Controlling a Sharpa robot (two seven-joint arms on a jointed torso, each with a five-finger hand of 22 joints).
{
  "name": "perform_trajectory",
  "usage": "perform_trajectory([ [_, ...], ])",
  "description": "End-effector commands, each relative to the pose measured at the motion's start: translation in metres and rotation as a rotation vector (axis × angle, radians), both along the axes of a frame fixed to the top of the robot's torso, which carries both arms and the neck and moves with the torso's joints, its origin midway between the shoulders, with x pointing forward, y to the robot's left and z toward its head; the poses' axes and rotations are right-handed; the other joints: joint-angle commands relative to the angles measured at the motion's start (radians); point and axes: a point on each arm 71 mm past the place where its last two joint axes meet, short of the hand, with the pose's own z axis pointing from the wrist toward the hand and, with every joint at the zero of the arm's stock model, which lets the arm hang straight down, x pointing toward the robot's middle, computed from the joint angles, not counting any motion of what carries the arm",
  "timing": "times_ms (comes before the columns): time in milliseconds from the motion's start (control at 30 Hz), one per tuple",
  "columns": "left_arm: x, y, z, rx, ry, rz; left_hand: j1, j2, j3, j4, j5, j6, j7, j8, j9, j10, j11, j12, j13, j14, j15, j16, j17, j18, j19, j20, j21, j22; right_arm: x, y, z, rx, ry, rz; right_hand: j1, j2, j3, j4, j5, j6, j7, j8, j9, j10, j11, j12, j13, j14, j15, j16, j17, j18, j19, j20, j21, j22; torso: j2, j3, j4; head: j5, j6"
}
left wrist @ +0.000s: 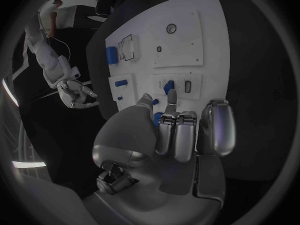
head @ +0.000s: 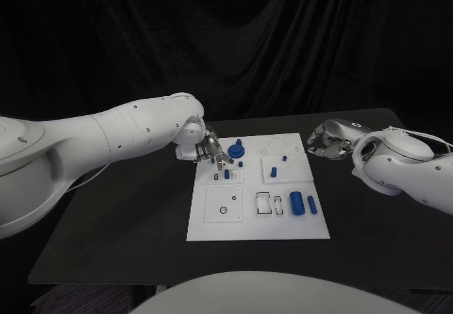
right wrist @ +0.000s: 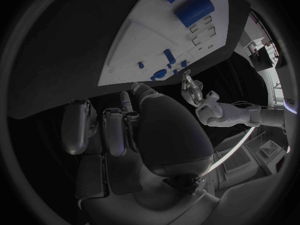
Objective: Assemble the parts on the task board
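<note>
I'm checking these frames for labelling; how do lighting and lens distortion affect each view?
Head view: white task board evenly lit on the black table, edges straight. Left wrist view: fisheye bends the board's edges; the silver left hand is dim. Right wrist view: the silver right hand lies in shadow.

Black table (head: 123, 216), white task board (head: 217, 226) seemingly flat at centre.

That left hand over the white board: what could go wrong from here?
Its fingers reach down among small blue parts standing close together on the task board, so they might knock a neighbour over. Whether the left hand holds anything is unclear; a poorly held piece could drop. The right hand waits off the board's far corner, seemingly out of the way.
</note>
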Motion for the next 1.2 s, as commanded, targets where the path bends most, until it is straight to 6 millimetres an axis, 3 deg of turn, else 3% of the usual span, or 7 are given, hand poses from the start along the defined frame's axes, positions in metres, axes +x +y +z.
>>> perform_trajectory([
  [33,0.000,-0.001,-0.002,0.047,-0.031,0.001,-0.011,0.005,0.004,-0.015,0.013,0.016,-0.006,0.006,-0.005,0.106,-0.001,-0.004,0.263,0.102,-0.002,0.003,0.263,-0.016,0.030,0.001,-0.004,0.182,-0.001,0.000,-0.001,-0.007,0.006,-0.007,-0.006,0.006,0.007,0.000,0.004,-0.005,-0.001,-0.005,-0.001,-0.002,0.003,-0.007,0.153,0.045,0.003,-0.006,0.024,0.011,-0.007,0.002,-0.005,0.176,-0.001,0.0006,-0.0004,0.000,0.000],
  [567,-0.003,-0.008,-0.014,0.055,-0.038,0.002,-0.015,0.008,0.009,-0.027,0.030,0.019,-0.008,0.005,-0.007,0.106,-0.004,-0.004,0.263,0.102,-0.005,0.003,0.263,-0.014,0.028,-0.002,-0.011,0.180,0.000,0.002,-0.001,-0.010,0.011,-0.005,-0.007,0.006,0.009,0.000,0.005,-0.006,-0.001,-0.006,-0.002,-0.004,0.003,-0.008,0.151,0.046,0.003,-0.006,0.025,0.011,-0.007,0.002,-0.005,0.176,-0.002,0.0002,-0.0019,-0.002,0.000],
  [800,-0.001,-0.009,-0.020,0.053,-0.042,0.017,-0.005,0.015,0.035,-0.060,0.078,0.022,-0.011,0.007,-0.008,0.106,-0.007,-0.004,0.263,0.102,-0.007,0.003,0.263,-0.014,0.028,-0.004,-0.014,0.179,0.000,0.002,-0.002,-0.012,0.013,-0.005,-0.007,0.006,0.009,0.000,0.006,-0.005,-0.001,-0.005,-0.002,-0.004,0.003,-0.009,0.151,0.045,0.003,-0.006,0.023,0.011,-0.008,0.002,-0.006,0.176,-0.002,0.0003,-0.0008,-0.006,0.000],
  [1200,0.000,-0.009,-0.027,0.043,-0.047,0.032,-0.005,0.016,0.072,-0.091,0.130,0.020,-0.015,0.010,0.001,0.106,-0.009,-0.004,0.263,0.102,-0.010,0.003,0.263,-0.013,0.026,-0.007,-0.022,0.178,-0.001,0.003,-0.002,-0.013,0.016,-0.004,-0.007,0.007,0.010,0.000,0.006,-0.004,-0.001,-0.004,-0.002,-0.005,0.003,-0.009,0.150,0.045,0.003,-0.006,0.024,0.011,-0.008,0.002,-0.007,0.176,-0.003,0.0012,-0.0015,-0.009,0.000],
])
